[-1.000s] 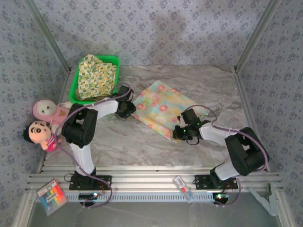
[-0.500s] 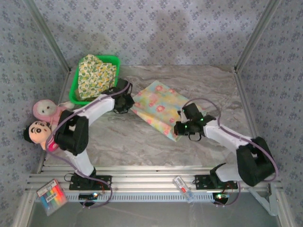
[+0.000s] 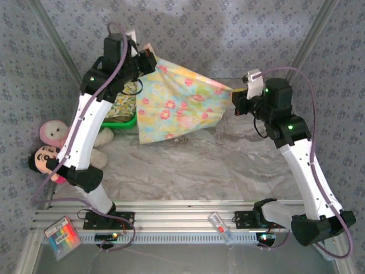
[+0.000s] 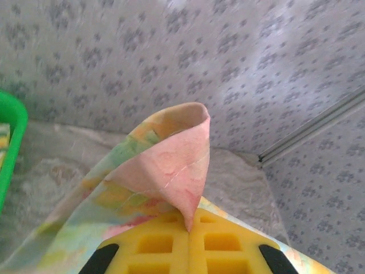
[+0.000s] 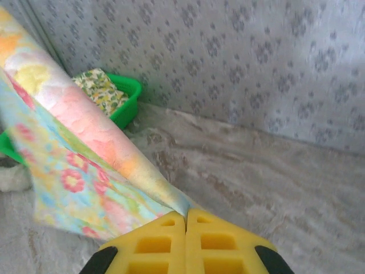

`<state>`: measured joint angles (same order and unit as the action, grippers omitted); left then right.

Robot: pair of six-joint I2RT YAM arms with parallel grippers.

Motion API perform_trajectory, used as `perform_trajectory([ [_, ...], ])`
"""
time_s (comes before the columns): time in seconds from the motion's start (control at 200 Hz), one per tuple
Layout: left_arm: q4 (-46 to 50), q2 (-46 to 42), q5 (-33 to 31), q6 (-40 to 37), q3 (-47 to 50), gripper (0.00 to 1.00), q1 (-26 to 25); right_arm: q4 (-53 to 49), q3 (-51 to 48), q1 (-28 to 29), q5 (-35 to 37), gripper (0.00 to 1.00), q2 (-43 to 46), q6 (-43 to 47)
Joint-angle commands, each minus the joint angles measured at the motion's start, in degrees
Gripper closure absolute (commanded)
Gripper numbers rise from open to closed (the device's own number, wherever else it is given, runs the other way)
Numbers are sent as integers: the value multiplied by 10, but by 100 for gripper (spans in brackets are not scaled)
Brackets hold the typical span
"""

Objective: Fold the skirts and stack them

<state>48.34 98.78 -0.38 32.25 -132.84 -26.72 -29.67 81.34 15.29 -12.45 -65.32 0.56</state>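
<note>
A pastel pink-yellow-blue print skirt (image 3: 179, 105) hangs stretched in the air between both arms, well above the marble table. My left gripper (image 3: 149, 61) is shut on its upper left corner (image 4: 177, 165), and the yellow pads (image 4: 159, 242) press together on the cloth. My right gripper (image 3: 238, 92) is shut on the right corner (image 5: 171, 200), its pads (image 5: 211, 242) also closed on fabric. The skirt's lower edge dangles near the table's back left. A yellow-green floral skirt (image 3: 124, 103) lies in the green basket (image 3: 122, 121), partly hidden behind the left arm and the raised skirt.
Two plush dolls (image 3: 48, 151) lie at the left table edge, beside the left arm's base. A packet of coloured markers (image 3: 61, 237) and a small white object (image 3: 219, 224) rest on the front rail. Patterned walls close in the back and sides.
Both arms have lifted the pastel skirt from the table into the air and spread it between them. The left gripper closed on its corner within the last second.
</note>
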Motion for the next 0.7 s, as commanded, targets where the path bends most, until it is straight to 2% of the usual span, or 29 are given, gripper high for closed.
perform_trajectory([
  [0.0,84,31,2,-60,-82,100,3,-12,32,-10,10,100,5,57],
  [0.11,100,36,15,-69,-129,100,2,12,27,-23,-12,100,25,75],
  [0.25,46,24,23,-78,-82,100,0,25,13,-26,-13,100,24,90],
  [0.325,28,54,28,-85,-88,100,1,42,4,-38,-9,100,-2,105],
  [0.48,39,190,33,-76,-237,100,23,93,41,-83,-5,100,-96,120],
  [0.58,2,269,48,-75,-348,100,32,99,108,-116,-22,100,-166,130],
  [0.7,-75,299,51,-62,-383,100,41,61,220,-136,-23,100,-245,171],
])
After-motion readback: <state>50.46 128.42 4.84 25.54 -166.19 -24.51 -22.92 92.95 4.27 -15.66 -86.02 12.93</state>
